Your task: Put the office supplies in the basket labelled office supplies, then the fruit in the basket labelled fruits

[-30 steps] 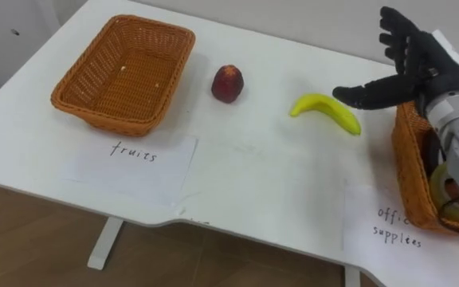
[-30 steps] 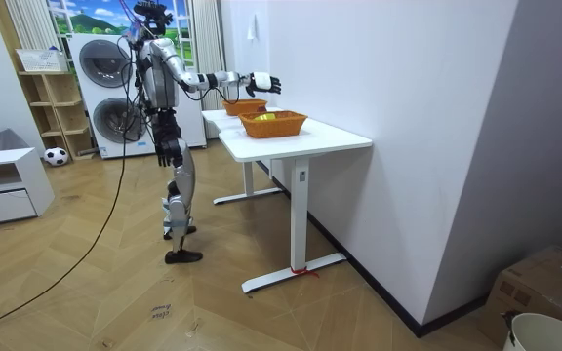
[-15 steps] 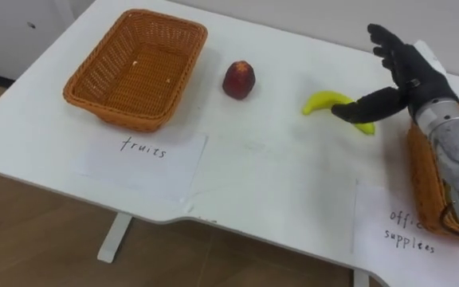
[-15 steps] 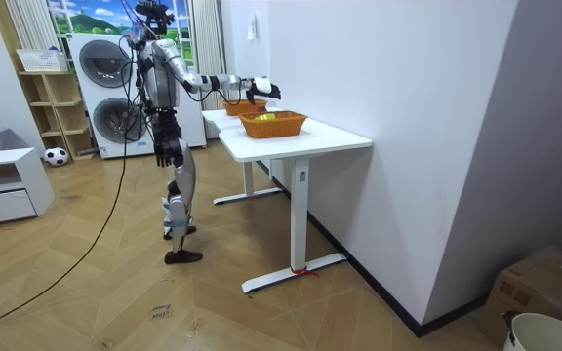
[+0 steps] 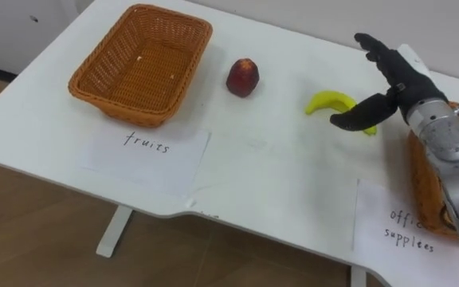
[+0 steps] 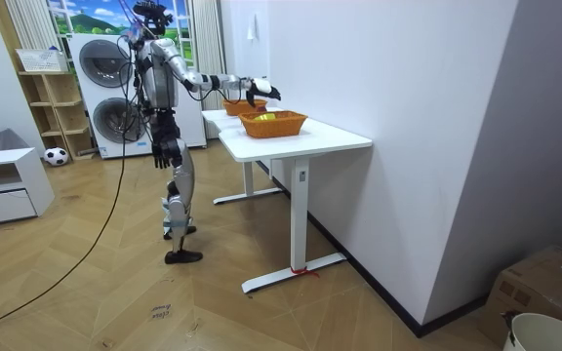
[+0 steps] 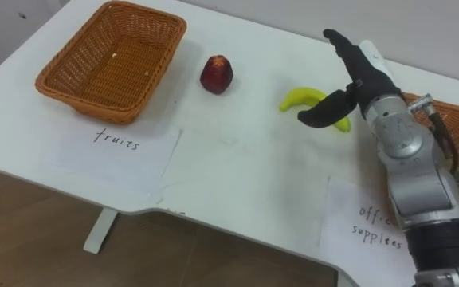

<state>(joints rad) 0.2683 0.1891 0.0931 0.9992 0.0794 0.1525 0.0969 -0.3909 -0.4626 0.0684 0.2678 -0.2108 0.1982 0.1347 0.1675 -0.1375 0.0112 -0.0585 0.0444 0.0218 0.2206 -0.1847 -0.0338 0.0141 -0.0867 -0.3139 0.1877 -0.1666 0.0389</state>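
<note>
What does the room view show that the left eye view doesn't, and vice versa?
The room view takes in the robot standing at the table, its left hand hanging by its side, plus stacked washing machines, a shelf, a football and the wood floor. The left eye view gives the red fruit, the banana close by the open right hand, and a paper label before the empty basket. Both show the white table, the empty basket, the second wicker basket and the outstretched right hand.

Left sheet [image 5: 146,151] reads "fruits", right sheet [image 5: 405,227] "office supplies".
</note>
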